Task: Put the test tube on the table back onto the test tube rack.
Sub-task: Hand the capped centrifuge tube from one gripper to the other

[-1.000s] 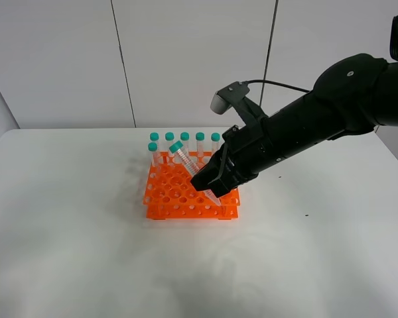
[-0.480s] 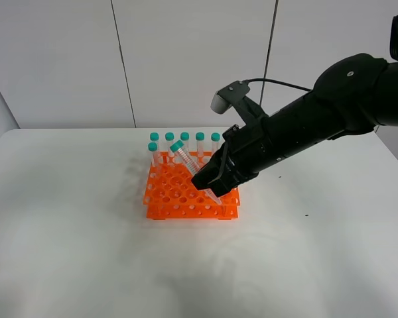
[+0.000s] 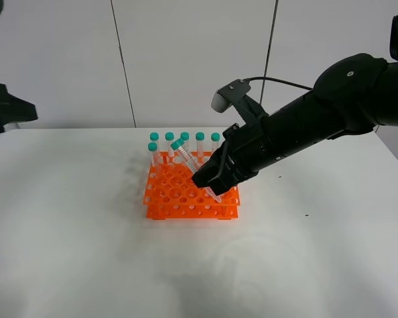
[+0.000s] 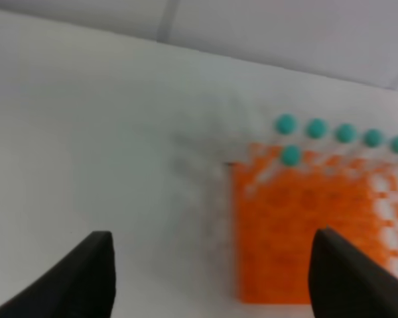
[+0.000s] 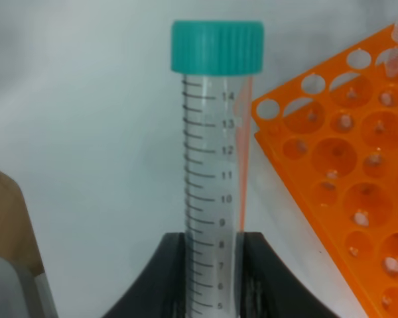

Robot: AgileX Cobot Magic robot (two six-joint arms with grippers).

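Note:
My right gripper (image 3: 209, 180) is shut on the test tube (image 3: 187, 159), a clear tube with a teal cap, and holds it tilted above the orange test tube rack (image 3: 176, 197), cap up and toward the back left. The tube's tip shows below the fingers. In the right wrist view the tube (image 5: 215, 172) stands between the black fingers (image 5: 167, 278), with the rack (image 5: 345, 165) beside it. My left gripper (image 4: 212, 278) is open and empty, high above the table (image 3: 66, 232), looking down on the rack (image 4: 305, 225) in a blurred view.
Several other teal-capped tubes (image 3: 185, 138) stand upright along the rack's back row, one more at its left; they also show in the left wrist view (image 4: 345, 132). The left arm (image 3: 6, 109) shows at the far left edge. A wall stands behind the table.
The left arm has come into view at the left edge of the exterior view. The right gripper and the tilted tube have barely moved.

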